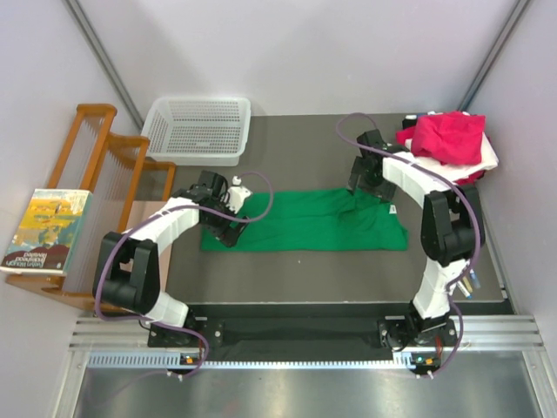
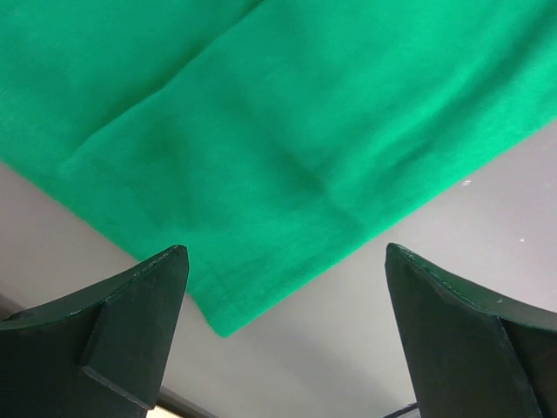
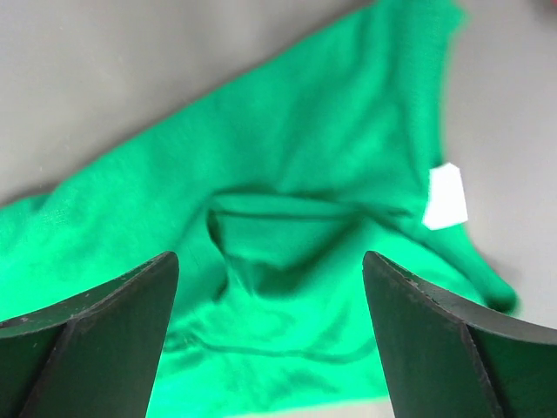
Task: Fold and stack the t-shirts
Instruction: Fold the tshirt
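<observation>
A bright green t-shirt (image 1: 309, 220) lies folded into a long band across the middle of the dark table. My left gripper (image 1: 228, 228) is open and empty over its left end; the left wrist view shows the shirt's corner (image 2: 228, 324) just ahead of the spread fingers. My right gripper (image 1: 364, 185) is open and empty above the shirt's upper right edge; the right wrist view shows the rumpled collar (image 3: 278, 226) and a white tag (image 3: 446, 198). A pile of magenta-pink (image 1: 446, 137), white and red shirts sits at the back right corner.
A white mesh basket (image 1: 198, 129) stands at the back left of the table. A wooden rack (image 1: 109, 174) with a book (image 1: 45, 230) stands off the table's left side. Cables loop from both arms over the table.
</observation>
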### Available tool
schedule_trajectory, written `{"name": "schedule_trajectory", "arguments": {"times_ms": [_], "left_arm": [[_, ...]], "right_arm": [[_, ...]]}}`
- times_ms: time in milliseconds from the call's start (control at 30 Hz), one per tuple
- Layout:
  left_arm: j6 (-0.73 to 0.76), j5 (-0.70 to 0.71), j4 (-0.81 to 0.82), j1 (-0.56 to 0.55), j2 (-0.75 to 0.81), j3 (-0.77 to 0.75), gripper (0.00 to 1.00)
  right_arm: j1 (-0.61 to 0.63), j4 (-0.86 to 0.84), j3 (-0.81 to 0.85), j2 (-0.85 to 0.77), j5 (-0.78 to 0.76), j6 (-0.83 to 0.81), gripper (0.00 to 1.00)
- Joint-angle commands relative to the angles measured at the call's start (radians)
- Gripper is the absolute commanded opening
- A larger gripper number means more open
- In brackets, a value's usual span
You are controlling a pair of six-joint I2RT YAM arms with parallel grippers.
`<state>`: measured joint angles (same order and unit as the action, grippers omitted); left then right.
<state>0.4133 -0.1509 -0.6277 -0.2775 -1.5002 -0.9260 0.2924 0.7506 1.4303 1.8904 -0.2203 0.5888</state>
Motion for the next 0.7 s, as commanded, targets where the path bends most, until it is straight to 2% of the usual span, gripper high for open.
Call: {"name": "schedule_trajectory", "arguments": {"times_ms": [0, 133, 267, 333, 433, 533, 667], "left_arm": [[-0.068, -0.013, 0.055, 0.098, 0.021, -0.08, 0.99], [-0.146, -0.097, 0.026, 0.199, -0.041, -0.184, 0.99], [-0.162, -0.22, -0.013, 0.199, -0.054, -0.247, 0.99], [-0.159, -0.285, -0.041, 0.181, -0.063, -0.267, 0.99], [-0.127, -0.254, -0.038, 0.117, -0.072, -0.252, 0.99], [-0.111, -0.22, -0.018, 0.069, -0.095, -0.226, 0.99], [-0.1, -0.202, 0.019, 0.067, -0.158, -0.224, 0.99]], "right_arm": [[0.008, 0.081, 0.013, -0.132, -0.117, 0.034, 0.87], [0.01, 0.102, -0.011, -0.224, -0.146, 0.051, 0.88], [0.024, 0.089, -0.057, -0.307, -0.128, 0.063, 0.89], [0.036, 0.04, -0.097, -0.355, -0.041, 0.06, 0.89], [0.054, -0.011, -0.185, -0.387, 0.056, 0.06, 0.9], [0.079, -0.036, -0.246, -0.384, 0.044, 0.075, 0.9], [0.093, -0.053, -0.309, -0.375, 0.035, 0.095, 0.89]]}}
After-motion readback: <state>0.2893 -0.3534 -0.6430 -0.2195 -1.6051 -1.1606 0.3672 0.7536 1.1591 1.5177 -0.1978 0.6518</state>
